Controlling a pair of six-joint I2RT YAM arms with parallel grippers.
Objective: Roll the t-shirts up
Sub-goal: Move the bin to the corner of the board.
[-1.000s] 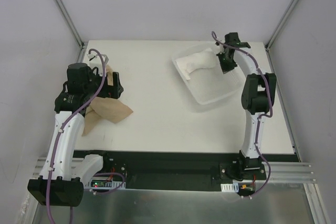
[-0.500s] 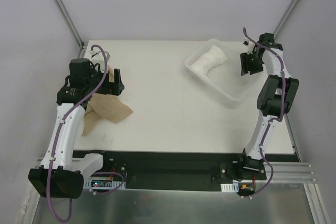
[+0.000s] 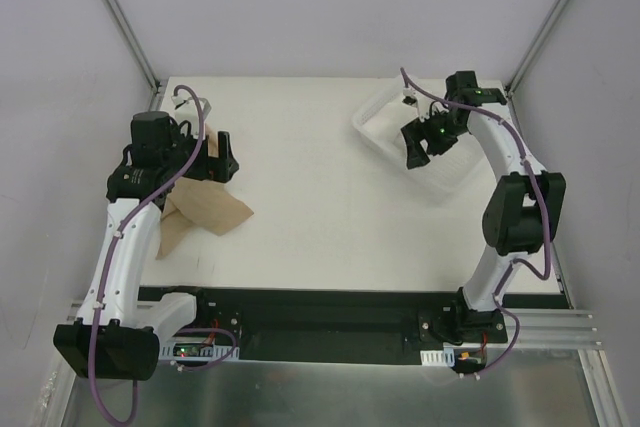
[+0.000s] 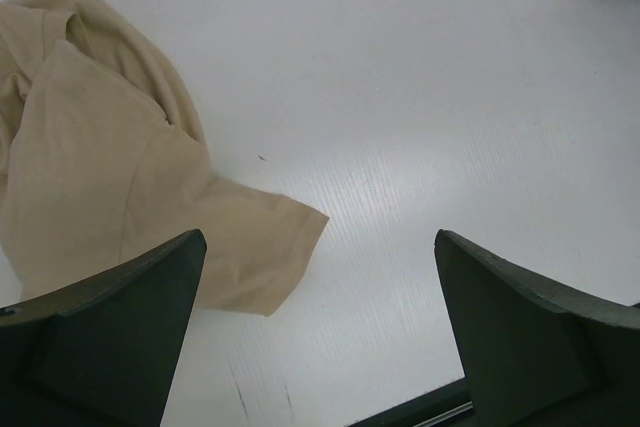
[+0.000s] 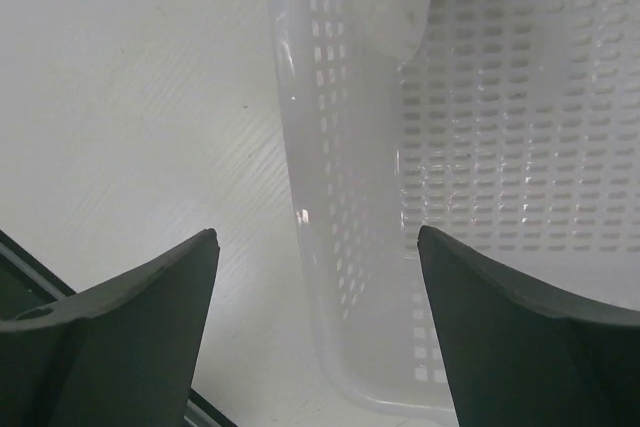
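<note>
The crumpled tan cloth t-shirt [image 3: 210, 212] lies unrolled (a loose heap); left gripper [image 4: 318, 237] and right gripper [image 5: 318, 232] both gape empty.

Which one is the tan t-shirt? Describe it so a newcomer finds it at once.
On the white table, look to the left side. The tan t-shirt lies crumpled there, partly beneath the open left claw. It is the only brown cloth in sight; the white mesh basket sits across the table at the far right.
</note>
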